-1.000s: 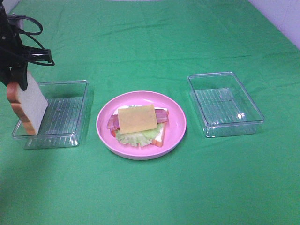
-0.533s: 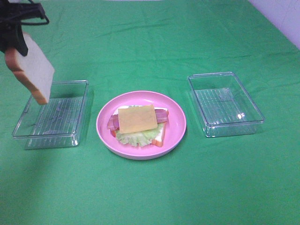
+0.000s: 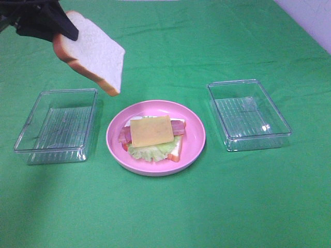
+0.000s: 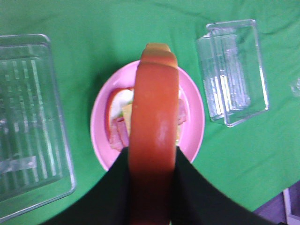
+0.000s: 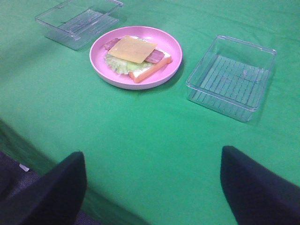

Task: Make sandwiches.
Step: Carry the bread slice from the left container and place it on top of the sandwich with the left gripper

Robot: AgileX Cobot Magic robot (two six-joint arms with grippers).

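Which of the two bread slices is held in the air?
The bare white bread slice in the left pincer, tilted above the table. The other slice lies on the pink plate, under the lettuce.

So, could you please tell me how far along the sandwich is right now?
Done: bottom bread, lettuce, bacon and cheese slice are stacked on the pink plate. In hand: the left gripper holds the top bread slice in the air. Left: setting it on the cheese.

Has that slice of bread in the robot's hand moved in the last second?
Yes. The bread slice has risen from the left clear container and swung right, toward the pink plate, gripped by the left hand.
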